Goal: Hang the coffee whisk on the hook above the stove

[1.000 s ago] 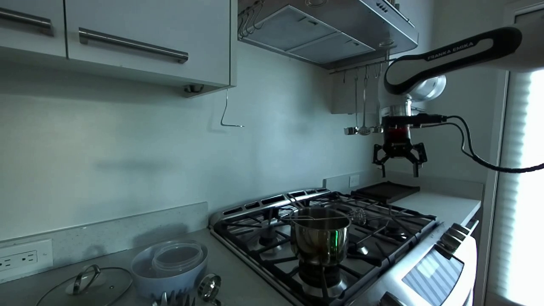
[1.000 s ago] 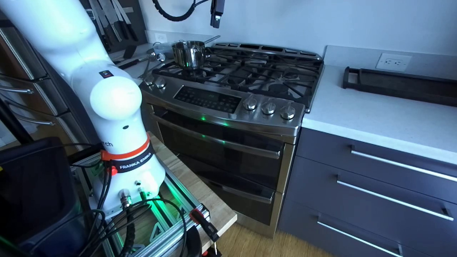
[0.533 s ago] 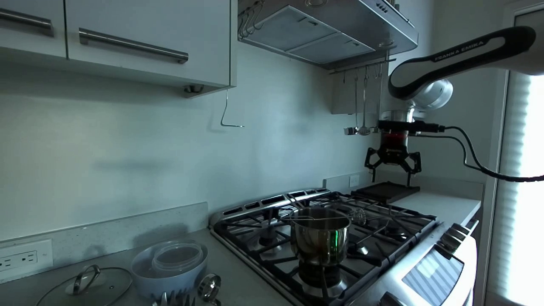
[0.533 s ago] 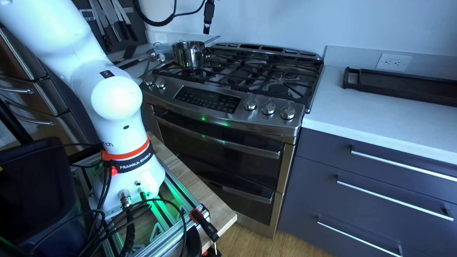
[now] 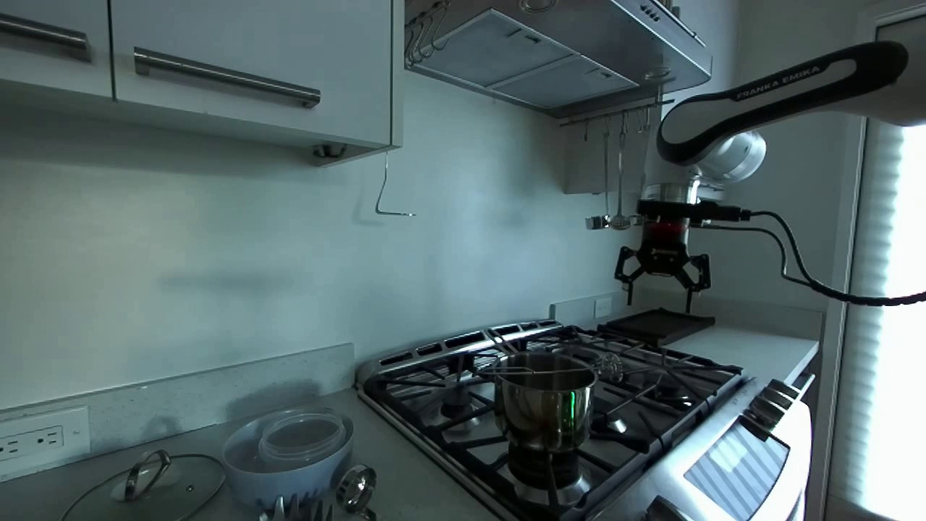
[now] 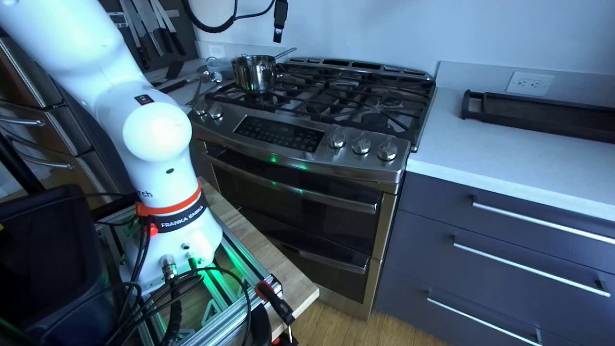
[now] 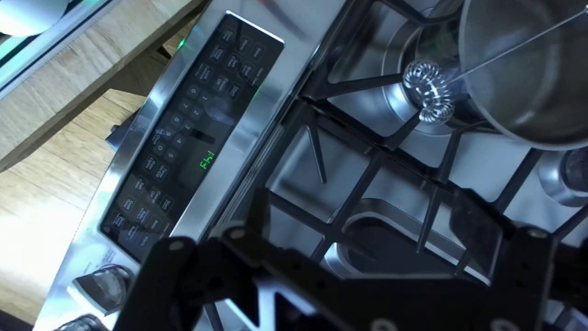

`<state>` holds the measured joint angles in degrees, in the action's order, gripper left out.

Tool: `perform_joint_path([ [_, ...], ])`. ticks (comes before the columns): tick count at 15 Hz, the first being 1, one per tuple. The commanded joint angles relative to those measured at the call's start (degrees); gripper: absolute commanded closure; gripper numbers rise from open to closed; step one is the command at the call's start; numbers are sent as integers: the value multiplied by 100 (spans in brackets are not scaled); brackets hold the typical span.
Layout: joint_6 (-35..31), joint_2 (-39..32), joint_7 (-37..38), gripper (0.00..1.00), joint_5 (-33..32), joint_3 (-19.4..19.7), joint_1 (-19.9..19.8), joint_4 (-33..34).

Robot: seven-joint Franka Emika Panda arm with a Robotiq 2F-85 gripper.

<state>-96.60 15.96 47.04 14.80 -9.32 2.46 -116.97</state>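
Because the whisk (image 7: 500, 54) lies across the rim of the pot (image 5: 542, 414) with its coil head (image 7: 432, 93) overhanging, it is probably easy to pinch from above. The gripper (image 5: 659, 305) points down over the stove (image 6: 331, 164), its fingers (image 5: 689, 300) spread with nothing between them, presumably to leave room for straddling so thin a thing.

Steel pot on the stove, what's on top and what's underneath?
The coffee whisk lies across the pot, its coil head sticking out past one side. Underneath are a grate and a burner; the burner's middle is covered.
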Motion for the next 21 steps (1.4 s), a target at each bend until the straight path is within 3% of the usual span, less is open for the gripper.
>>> perform_joint_path([
  [1,134,-290,566,0,225,-125,110,329],
  [10,-394,-521,2378,0,478,-468,462,203],
  [11,-217,-518,2076,0,371,-388,471,282],
  [18,-304,-627,2310,0,400,-438,528,305],
  [21,-225,-760,2790,0,284,-534,575,336],
])
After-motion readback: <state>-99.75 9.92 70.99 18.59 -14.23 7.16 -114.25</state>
